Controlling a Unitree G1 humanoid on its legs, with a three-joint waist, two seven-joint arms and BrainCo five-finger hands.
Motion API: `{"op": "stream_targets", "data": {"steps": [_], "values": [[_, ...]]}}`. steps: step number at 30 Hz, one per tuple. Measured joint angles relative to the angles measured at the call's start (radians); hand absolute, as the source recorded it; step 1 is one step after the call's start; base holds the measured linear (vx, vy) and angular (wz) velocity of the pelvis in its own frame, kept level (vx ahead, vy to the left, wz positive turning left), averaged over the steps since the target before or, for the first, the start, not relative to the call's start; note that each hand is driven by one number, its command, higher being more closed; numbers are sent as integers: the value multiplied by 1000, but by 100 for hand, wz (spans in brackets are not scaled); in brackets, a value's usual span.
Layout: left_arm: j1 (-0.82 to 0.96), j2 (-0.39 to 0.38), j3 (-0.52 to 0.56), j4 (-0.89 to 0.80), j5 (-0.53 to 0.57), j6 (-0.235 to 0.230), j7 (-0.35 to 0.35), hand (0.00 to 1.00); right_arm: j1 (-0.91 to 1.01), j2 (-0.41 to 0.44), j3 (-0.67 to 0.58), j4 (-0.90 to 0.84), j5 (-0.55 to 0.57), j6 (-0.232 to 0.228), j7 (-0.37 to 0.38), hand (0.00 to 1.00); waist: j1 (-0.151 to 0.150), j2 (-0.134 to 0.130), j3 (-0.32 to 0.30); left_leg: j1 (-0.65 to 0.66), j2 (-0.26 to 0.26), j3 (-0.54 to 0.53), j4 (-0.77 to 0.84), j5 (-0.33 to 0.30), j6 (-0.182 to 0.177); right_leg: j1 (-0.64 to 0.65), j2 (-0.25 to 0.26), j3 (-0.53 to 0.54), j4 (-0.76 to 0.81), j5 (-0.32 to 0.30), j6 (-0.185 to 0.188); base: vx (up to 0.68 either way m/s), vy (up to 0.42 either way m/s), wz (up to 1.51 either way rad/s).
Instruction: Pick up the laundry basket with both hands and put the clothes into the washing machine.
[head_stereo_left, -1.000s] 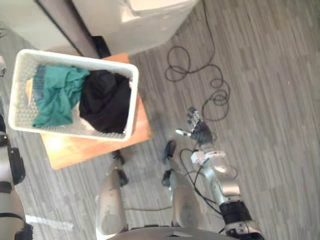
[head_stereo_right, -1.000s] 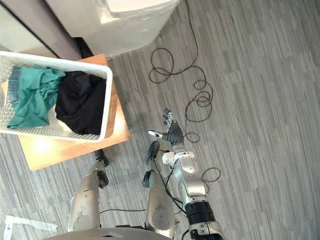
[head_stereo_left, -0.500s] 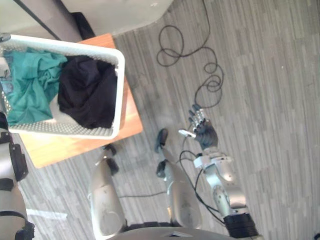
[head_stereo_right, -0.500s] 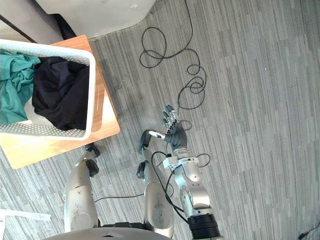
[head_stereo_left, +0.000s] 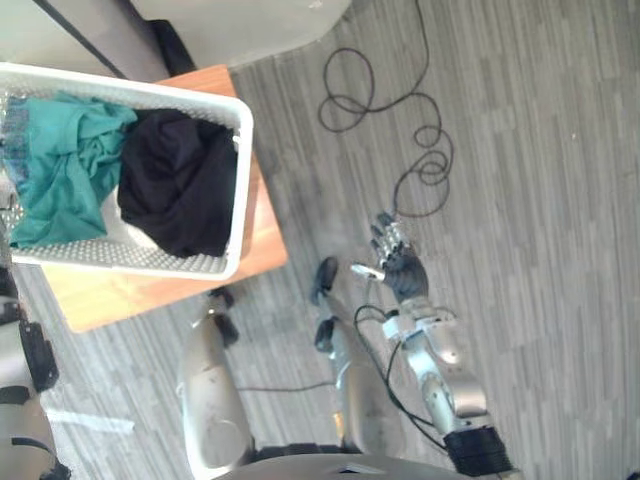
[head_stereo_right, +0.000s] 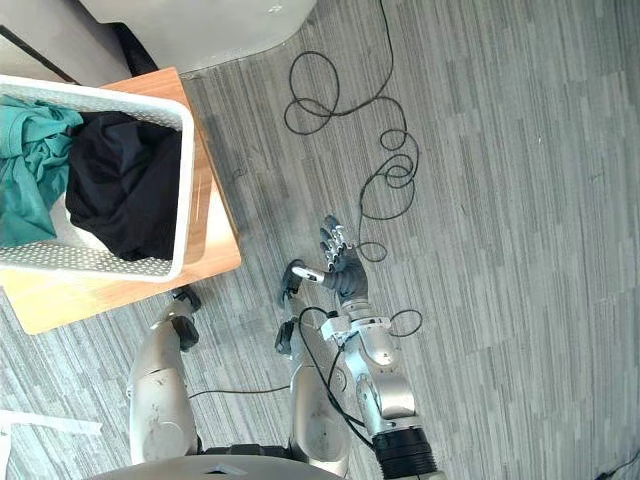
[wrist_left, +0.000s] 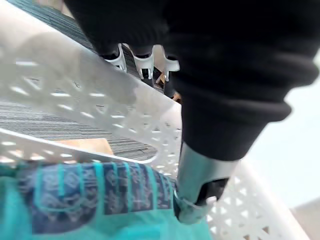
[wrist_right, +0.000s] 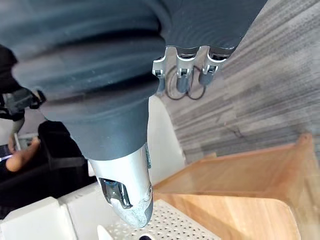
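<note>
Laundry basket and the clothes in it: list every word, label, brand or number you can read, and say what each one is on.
No legible text anywhere.
Laundry basket: perforated white plastic, no label showing.
Teal garment: a dark blue patterned band, too blurred to read as letters.
Black garment: plain, no tag showing.
Washing machine: no marking on the part in view.

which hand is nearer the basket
Left. The left hand is right at the basket rim, by its perforated wall. The right hand hangs open over the floor, well apart on the basket's right.
</note>
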Motion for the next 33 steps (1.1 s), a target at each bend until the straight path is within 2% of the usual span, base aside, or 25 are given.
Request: {"op": "stream_targets", "data": {"steps": [14, 24, 29, 33], "values": [[93, -41, 19, 71, 1, -6, -5, 0, -42, -3, 24, 102, -1, 0, -1, 0, -14, -1, 8, 48, -70, 0, -99, 61, 16, 11, -37, -5, 5, 3, 3, 15, -23, 7], [82, -43, 24, 136, 20, 15, -23, 0, -50, -27, 15, 91, -1, -2, -2, 0, -23, -3, 9, 74, -79, 9, -108, 69, 20, 42, -33, 4, -30, 27, 5, 14, -42, -2], [80, -43, 21, 136, 22, 18, -26, 0, -46, -41, -48, 48, -2, -2, -12, 0, -27, -7, 11, 80, -79, 27, -111, 68, 20, 45, -28, 18, -54, 48, 4, 0, -41, -8], [68, -42, 19, 144, 32, 19, -26, 0, -62, -94, -119, -26, -25, -17, -49, 0, -32, -10, 12, 81, -79, 29, -109, 69, 21, 45, -25, 27, -61, 55, 5, 1, -41, -4]]}}
